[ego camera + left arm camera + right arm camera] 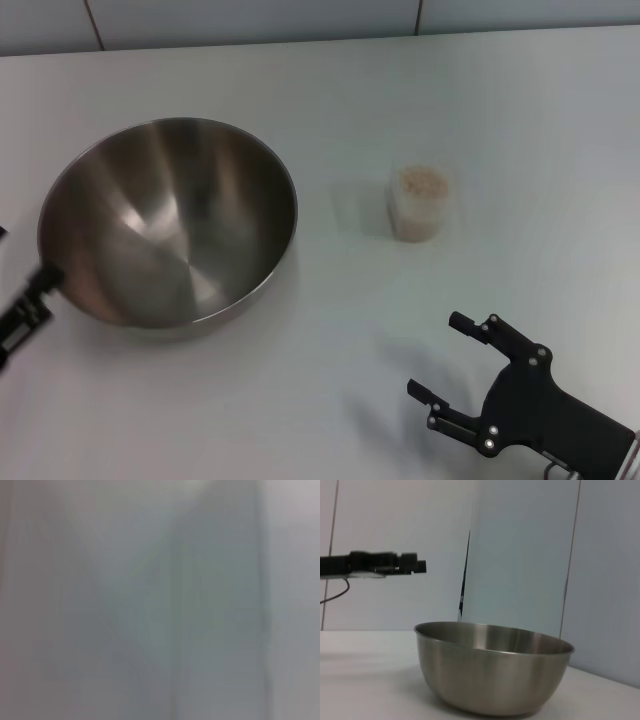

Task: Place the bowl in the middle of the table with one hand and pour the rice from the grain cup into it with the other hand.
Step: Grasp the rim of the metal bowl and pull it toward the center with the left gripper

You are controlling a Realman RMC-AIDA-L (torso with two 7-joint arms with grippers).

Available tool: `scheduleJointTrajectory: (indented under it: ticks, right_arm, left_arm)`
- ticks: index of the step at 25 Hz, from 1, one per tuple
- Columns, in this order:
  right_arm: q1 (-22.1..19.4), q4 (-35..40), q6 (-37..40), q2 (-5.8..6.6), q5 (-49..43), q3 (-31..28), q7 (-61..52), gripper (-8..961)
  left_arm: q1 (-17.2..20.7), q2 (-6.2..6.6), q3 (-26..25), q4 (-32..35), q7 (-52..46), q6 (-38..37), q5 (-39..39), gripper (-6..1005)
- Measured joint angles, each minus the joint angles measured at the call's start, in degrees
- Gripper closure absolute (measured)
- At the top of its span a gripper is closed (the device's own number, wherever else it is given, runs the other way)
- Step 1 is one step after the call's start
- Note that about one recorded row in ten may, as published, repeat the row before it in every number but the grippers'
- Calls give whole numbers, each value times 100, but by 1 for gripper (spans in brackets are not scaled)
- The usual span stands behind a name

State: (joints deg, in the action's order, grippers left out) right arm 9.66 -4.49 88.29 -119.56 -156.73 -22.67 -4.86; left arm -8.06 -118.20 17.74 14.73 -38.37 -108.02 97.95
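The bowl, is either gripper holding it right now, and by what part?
Nothing is held. The left gripper is near the bowl rim; it is open and not grasping it. The right gripper is open and empty.

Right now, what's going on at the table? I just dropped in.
The left gripper is at the near-left rim of the bowl, which sits left of the table's middle; it is open and not gripping the rim. The right gripper is open, hovering near the front right, short of the grain cup. The rice is in the cup, unpoured.
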Motion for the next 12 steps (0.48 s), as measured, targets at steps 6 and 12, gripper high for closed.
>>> scheduleJointTrajectory:
  ticks: [6,12]
  right_arm:
    - [42,-94,-186,-2,16,-13,-3,144]
    - [112,-170,-213,0,33,-53,-17,145]
  left_arm:
    - [-297,14,-515,384,-1813,513,35,216]
    - [-583,1,-180,858,-2666,1240,367,216]
